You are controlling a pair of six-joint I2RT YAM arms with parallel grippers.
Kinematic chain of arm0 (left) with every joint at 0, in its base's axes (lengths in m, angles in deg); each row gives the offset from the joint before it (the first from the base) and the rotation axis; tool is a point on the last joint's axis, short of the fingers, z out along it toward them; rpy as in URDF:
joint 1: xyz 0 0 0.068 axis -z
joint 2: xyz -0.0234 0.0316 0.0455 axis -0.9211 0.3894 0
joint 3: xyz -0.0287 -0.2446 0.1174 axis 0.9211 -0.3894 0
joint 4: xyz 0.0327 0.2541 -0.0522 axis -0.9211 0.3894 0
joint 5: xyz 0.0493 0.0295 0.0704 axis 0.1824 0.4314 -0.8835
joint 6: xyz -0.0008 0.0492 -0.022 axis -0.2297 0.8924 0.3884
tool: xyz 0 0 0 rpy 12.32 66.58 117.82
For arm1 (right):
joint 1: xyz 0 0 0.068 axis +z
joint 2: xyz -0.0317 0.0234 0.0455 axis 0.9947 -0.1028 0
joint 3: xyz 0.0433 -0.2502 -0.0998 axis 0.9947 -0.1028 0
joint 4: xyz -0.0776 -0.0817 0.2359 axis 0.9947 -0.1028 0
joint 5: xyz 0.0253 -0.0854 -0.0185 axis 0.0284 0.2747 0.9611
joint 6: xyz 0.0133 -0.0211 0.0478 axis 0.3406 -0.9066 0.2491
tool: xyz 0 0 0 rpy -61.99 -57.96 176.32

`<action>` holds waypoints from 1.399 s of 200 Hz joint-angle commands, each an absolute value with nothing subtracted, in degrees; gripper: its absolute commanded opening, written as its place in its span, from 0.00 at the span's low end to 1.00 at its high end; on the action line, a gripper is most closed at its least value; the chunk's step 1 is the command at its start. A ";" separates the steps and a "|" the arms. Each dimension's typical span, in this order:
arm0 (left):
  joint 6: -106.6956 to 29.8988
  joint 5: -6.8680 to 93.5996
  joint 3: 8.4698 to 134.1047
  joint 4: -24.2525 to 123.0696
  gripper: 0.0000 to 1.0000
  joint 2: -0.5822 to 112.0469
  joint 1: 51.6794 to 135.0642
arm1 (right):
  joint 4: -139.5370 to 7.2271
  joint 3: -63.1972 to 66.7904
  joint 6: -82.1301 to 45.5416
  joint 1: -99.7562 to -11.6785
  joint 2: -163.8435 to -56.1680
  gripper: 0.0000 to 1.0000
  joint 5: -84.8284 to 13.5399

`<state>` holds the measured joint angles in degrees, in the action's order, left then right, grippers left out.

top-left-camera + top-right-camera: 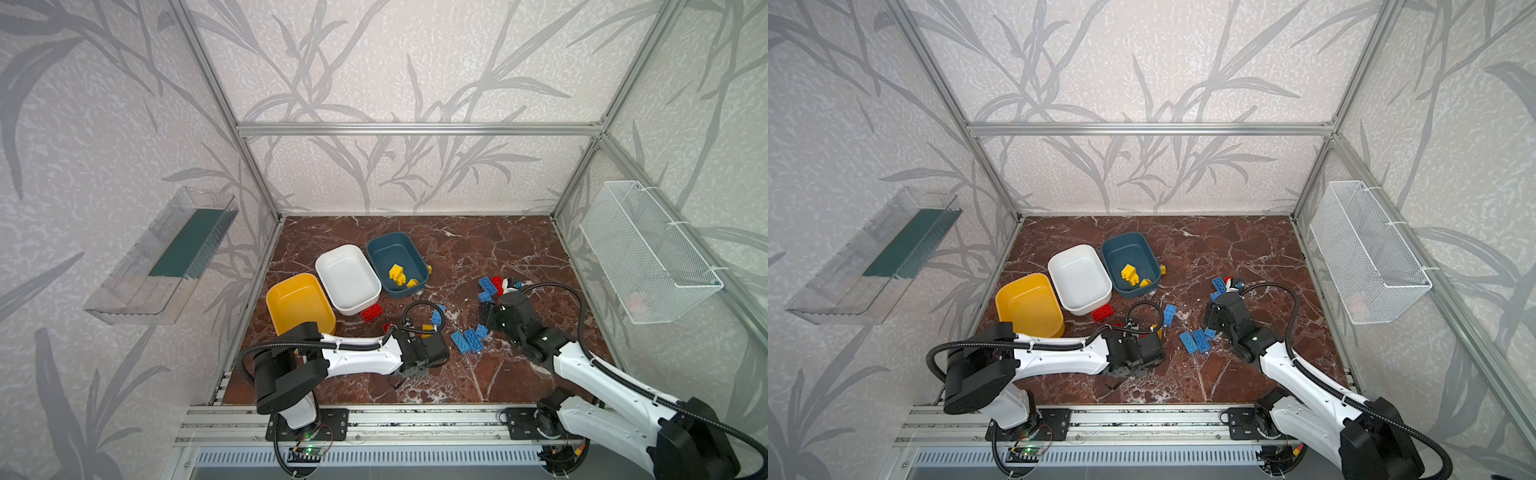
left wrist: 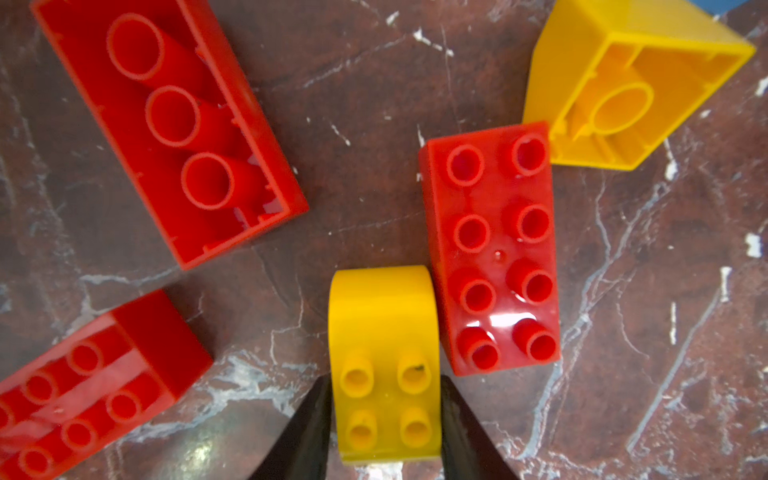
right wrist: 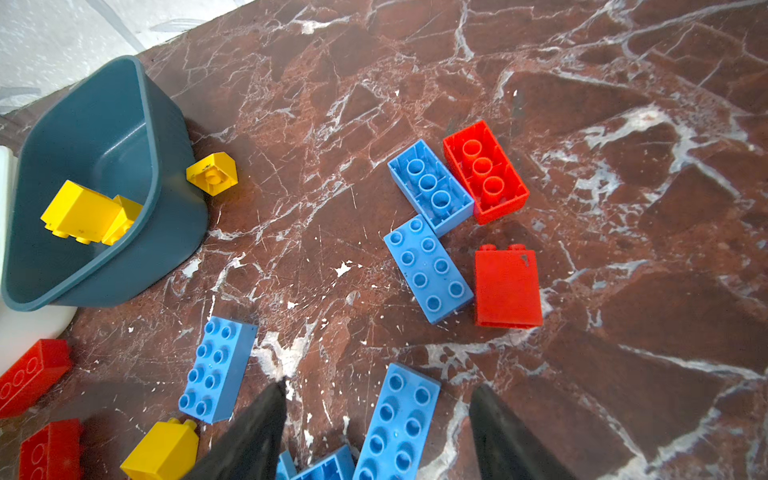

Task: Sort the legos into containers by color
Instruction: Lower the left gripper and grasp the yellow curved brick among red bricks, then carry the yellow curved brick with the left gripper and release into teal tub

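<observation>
Left tool around yellow lego

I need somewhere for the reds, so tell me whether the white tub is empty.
Empty. In both top views the white tub shows only its bare white floor, with nothing lying inside it.

light: bright, even | shadows: soft | glare: red brick — wrist-view edges blurred

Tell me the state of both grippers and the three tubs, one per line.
left gripper: closing on a yellow lego
right gripper: open, holding nothing
mustard tub: empty
white tub: empty
teal tub: upright, holding yellow legos
</observation>
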<state>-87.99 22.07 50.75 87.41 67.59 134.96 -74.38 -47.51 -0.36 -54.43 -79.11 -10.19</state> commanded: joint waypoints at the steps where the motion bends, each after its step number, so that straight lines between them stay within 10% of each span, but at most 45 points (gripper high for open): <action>1: -88.16 20.99 51.86 87.78 0.34 67.46 135.18 | -73.33 -48.08 0.08 -54.69 -78.67 0.71 -10.36; 183: -72.86 12.05 60.13 98.17 0.32 49.90 121.12 | -69.18 -50.32 -0.74 -54.68 -78.12 0.71 -16.62; 280: -64.23 19.70 71.67 91.30 0.32 62.92 105.70 | -66.73 -50.14 -0.23 -54.59 -83.03 0.71 -19.56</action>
<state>-66.89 17.77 67.95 93.64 58.69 107.77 -68.48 -49.89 -0.60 -54.43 -82.37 -18.43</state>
